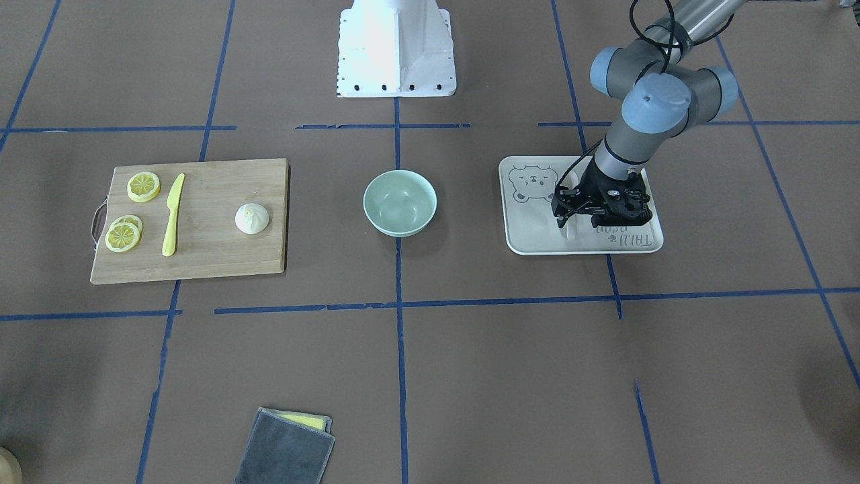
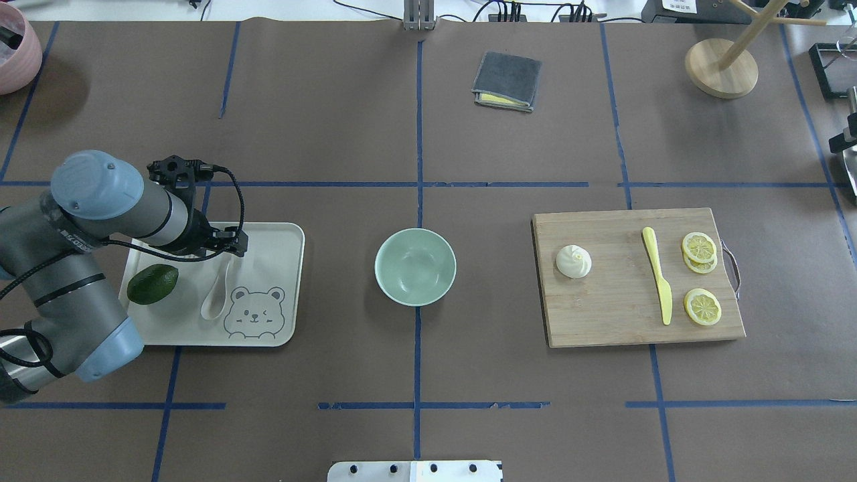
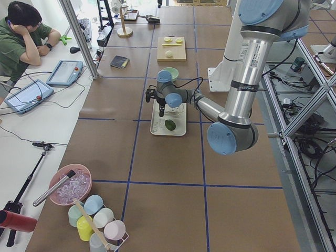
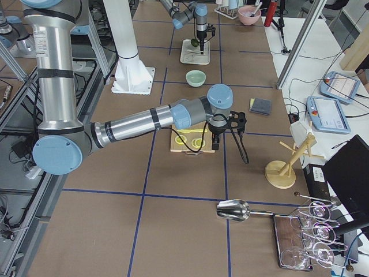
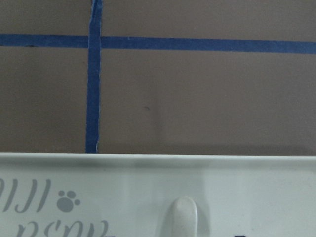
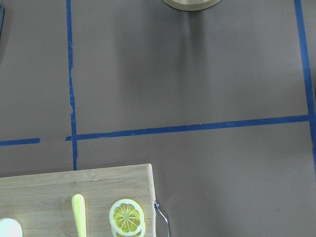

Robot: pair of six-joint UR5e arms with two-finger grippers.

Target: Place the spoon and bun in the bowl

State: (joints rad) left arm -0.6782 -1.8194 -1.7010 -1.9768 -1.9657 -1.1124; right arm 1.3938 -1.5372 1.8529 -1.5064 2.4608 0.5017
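The off-white spoon (image 2: 215,298) lies on the white bear-print tray (image 2: 281,241), handle pointing away from me; its handle tip shows in the left wrist view (image 5: 183,217). My left gripper (image 2: 226,256) is low over the handle, open, with a finger on each side (image 1: 574,220). The white bun (image 2: 574,261) sits on the wooden cutting board (image 2: 602,314). The mint-green bowl (image 2: 415,266) stands empty at the table's centre. My right gripper (image 4: 217,141) hovers beyond the board's far edge and shows only in the exterior right view, and it is open.
A dark green avocado (image 2: 152,284) lies on the tray beside the spoon. A yellow knife (image 2: 657,274) and lemon slices (image 2: 702,306) share the board with the bun. A folded grey cloth (image 2: 507,81) and a wooden stand (image 2: 721,67) sit at the far side.
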